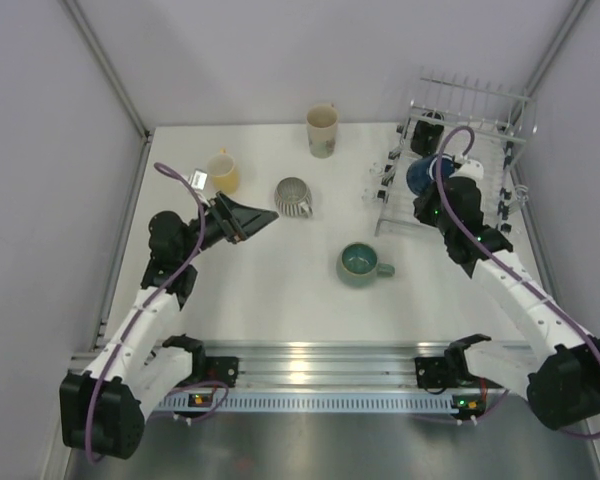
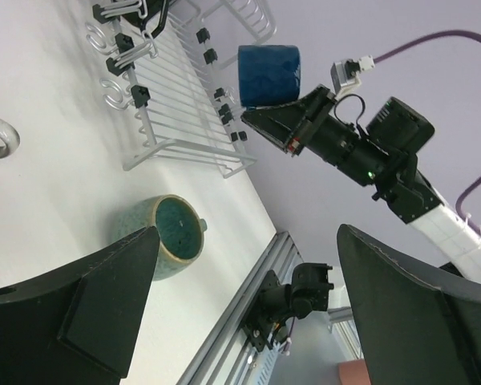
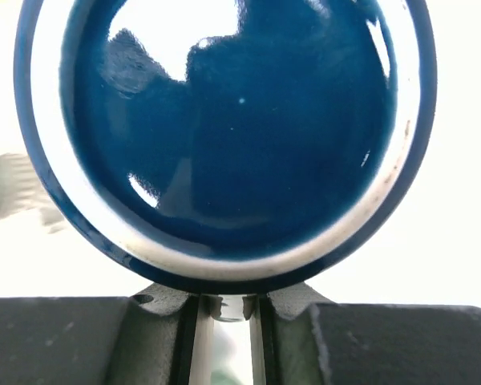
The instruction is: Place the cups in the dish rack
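Note:
The dark blue cup [image 1: 421,176] hangs over the wire dish rack [image 1: 480,98], with my right gripper [image 1: 442,192] shut on its handle. In the right wrist view its glossy blue underside [image 3: 232,120] fills the frame above my right gripper [image 3: 228,313]. A black cup [image 1: 427,134] stands in the rack. On the table are a yellow cup [image 1: 223,172], a grey ribbed cup [image 1: 294,196], a teal-green cup [image 1: 360,264] and a tall cream cup [image 1: 322,130]. My left gripper [image 1: 260,225] is open and empty beside the grey cup. The left wrist view shows the left gripper [image 2: 247,237], the teal-green cup [image 2: 172,237], the rack [image 2: 184,96] and the blue cup [image 2: 268,74].
A metal rail [image 1: 310,360] runs along the near table edge with both arm bases on it. Grey walls and slanted frame posts [image 1: 105,65] close in the table on the left, back and right. The rack stands against the back right corner.

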{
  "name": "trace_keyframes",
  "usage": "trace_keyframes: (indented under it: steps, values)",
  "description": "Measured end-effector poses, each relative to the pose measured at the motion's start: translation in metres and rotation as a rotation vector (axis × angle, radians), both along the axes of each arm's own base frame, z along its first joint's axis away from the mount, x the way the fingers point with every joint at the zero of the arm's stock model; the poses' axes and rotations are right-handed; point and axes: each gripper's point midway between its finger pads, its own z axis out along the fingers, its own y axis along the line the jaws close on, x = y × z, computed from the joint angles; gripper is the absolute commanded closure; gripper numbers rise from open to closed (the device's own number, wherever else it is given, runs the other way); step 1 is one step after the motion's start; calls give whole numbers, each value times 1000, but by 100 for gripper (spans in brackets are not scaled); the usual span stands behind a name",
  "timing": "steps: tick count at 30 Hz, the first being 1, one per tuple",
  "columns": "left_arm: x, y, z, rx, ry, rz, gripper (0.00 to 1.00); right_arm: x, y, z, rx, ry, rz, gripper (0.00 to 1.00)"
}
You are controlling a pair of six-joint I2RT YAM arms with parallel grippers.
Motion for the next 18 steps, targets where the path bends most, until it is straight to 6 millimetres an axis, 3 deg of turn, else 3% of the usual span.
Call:
trace_keyframes:
  steps: [4,10,15,18]
  values:
    - [-8,2,-1,24,-9,2,2,15,-42,-34,-155,94,-129,100]
    - [-19,5,4,53,-35,4,2,39,-90,-70,-278,217,-256,100]
    - [-24,6,2,68,-38,5,2,61,-111,-80,-321,262,-289,100]
    - [-26,7,2,71,-33,5,2,79,-119,-74,-329,248,-299,100]
